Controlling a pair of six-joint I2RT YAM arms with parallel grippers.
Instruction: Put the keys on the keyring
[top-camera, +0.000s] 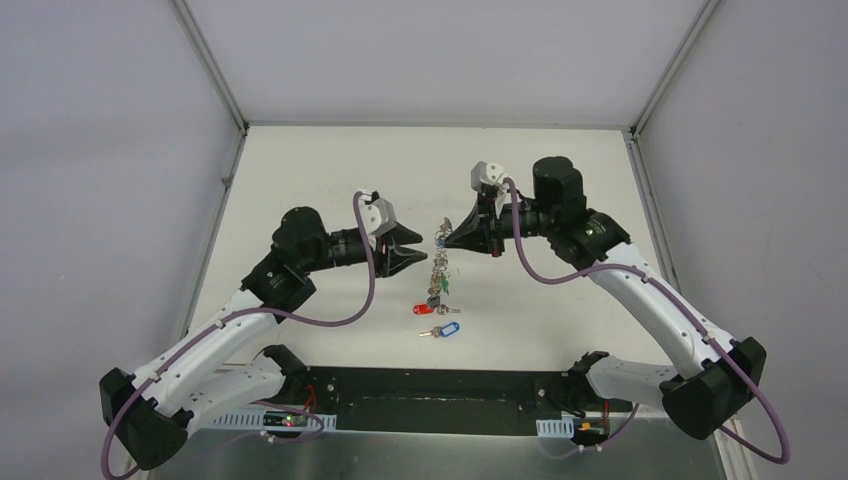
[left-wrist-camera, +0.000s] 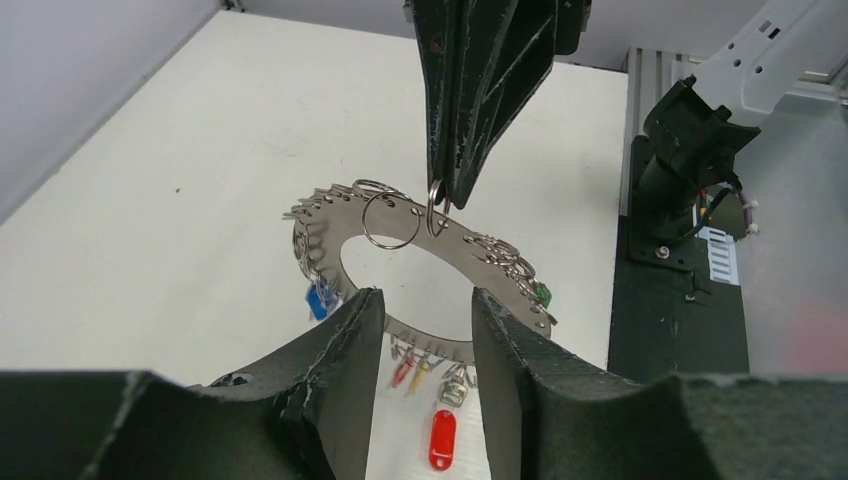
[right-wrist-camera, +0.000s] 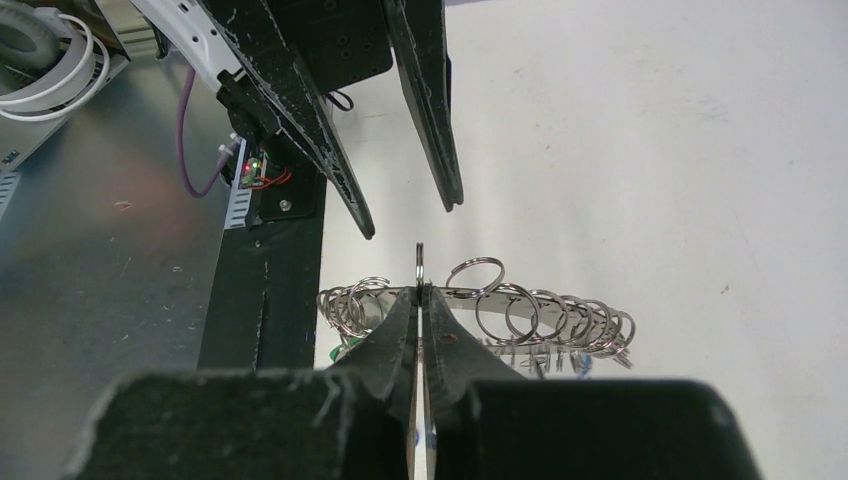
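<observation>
The keyring (top-camera: 438, 272) hangs above the white table, a flat grey ring edged with wire loops and small tags. My right gripper (top-camera: 443, 238) is shut on one wire loop at its rim, seen in the right wrist view (right-wrist-camera: 420, 292). My left gripper (top-camera: 423, 252) is open, facing the keyring (left-wrist-camera: 340, 215) from the other side. Its fingertips are a short way off the near rim, which shows between them. The red-tagged key (top-camera: 425, 309) lies on the table below the ring, also in the left wrist view (left-wrist-camera: 441, 440). The blue-tagged key (top-camera: 445, 328) lies just nearer the arm bases.
A green tag (left-wrist-camera: 541, 292) and small red and yellow tags (left-wrist-camera: 412, 372) hang from the ring's rim. The black base plate (top-camera: 440, 400) and the right arm's base (left-wrist-camera: 680, 150) stand at the near table edge. Metal frame posts (top-camera: 215, 70) rise at the far corners.
</observation>
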